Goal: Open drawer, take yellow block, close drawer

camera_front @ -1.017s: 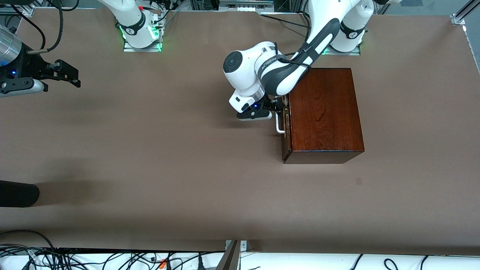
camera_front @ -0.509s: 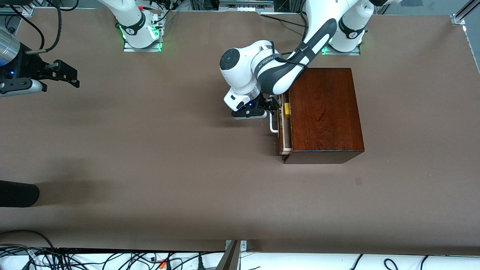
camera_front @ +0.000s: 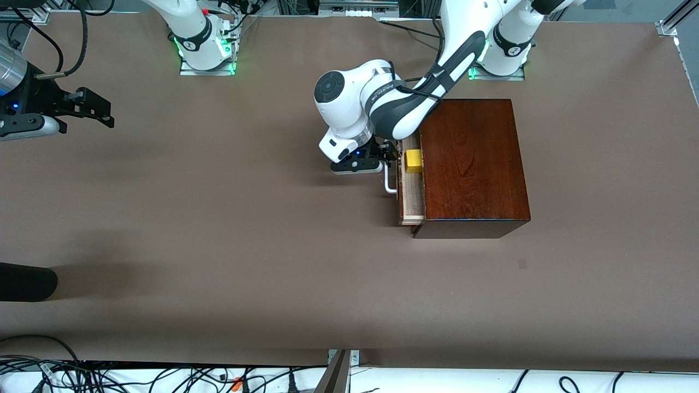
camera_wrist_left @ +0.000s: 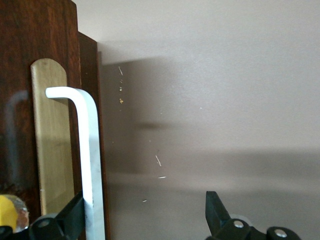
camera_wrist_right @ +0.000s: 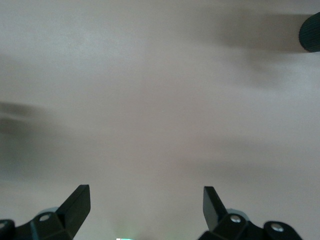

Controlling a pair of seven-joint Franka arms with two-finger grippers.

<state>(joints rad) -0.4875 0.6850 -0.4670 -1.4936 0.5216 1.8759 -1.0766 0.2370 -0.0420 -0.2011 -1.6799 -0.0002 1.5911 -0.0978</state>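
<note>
- Your left pincer [camera_front: 389, 155] sits at the white U-shaped bar handle [camera_front: 389, 183] of the pale light-wood drawer [camera_front: 412, 204], fingers spread, one finger [camera_wrist_left: 70, 220] touching the bar.
- You can see the drawer partly out of the glossy dark mahogany box [camera_front: 472, 164] on the brown desk [camera_front: 218, 229].
- The small bright yellow block [camera_front: 413, 160] lies in the drawer, beside the box's edge.
- Your right pincer [camera_front: 95, 106] waits over the desk at the right arm's end, spread wide, holding nothing.
</note>
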